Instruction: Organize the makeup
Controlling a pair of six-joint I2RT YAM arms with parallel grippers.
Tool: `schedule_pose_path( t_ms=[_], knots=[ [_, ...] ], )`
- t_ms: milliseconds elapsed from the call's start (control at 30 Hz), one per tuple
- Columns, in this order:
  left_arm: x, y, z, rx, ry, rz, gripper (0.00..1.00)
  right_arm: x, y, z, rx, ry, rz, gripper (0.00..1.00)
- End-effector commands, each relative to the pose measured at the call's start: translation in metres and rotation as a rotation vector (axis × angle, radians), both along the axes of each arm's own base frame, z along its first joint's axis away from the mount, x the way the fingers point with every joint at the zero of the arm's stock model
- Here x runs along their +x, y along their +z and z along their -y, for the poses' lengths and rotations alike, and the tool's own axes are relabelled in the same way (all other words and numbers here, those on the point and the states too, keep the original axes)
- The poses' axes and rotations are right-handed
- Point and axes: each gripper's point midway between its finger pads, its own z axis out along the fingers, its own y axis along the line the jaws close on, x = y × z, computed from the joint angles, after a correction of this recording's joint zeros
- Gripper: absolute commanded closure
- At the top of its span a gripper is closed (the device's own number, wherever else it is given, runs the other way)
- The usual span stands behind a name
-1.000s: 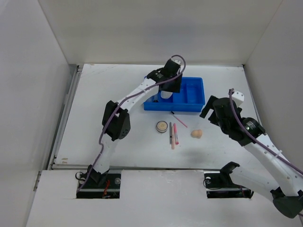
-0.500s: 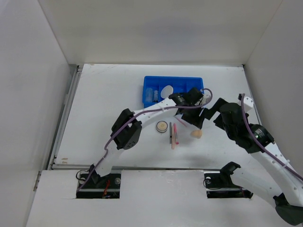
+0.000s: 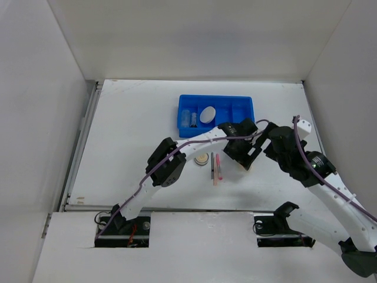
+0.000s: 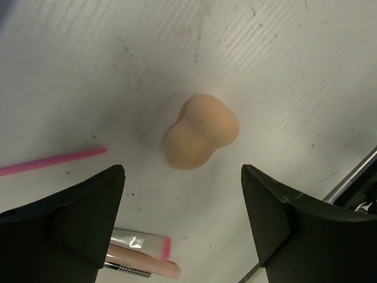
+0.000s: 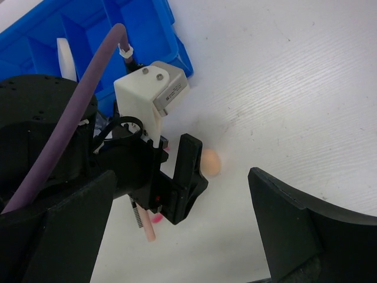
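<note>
White tabletop (image 3: 129,130), peach sponge (image 4: 200,131) untouched just ahead of the spread left claw (image 4: 182,183), right claw (image 5: 181,177) also spread, near.

claw (image 4: 182,218) spread | sponge (image 4: 200,131) beyond fingertips | untouched

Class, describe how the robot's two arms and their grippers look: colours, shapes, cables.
The left arm and right arm have white links joined by bulky black joints, with a purple cable along each. The left gripper and right gripper each have two broad, wedge-shaped black fingers. A white block with screws sits behind the left gripper.
</note>
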Motion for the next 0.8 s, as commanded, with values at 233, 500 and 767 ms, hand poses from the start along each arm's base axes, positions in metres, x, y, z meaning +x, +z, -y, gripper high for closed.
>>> schedule_pose_path(
  t_ms=[233,500,767],
  knots=[
    [0.013,-0.001,0.021,0.005,-0.068,0.128,0.30,0.005,0.017,-0.007,0.034,0.016,0.048,0.00],
    [0.001,-0.004,0.027,0.018,-0.118,0.143,0.37,0.005,0.016,-0.009,0.032,0.028,0.043,0.00],
    [0.000,-0.012,0.021,0.051,-0.115,0.134,0.59,0.005,0.016,-0.009,0.032,0.028,0.043,0.00]
  ],
)
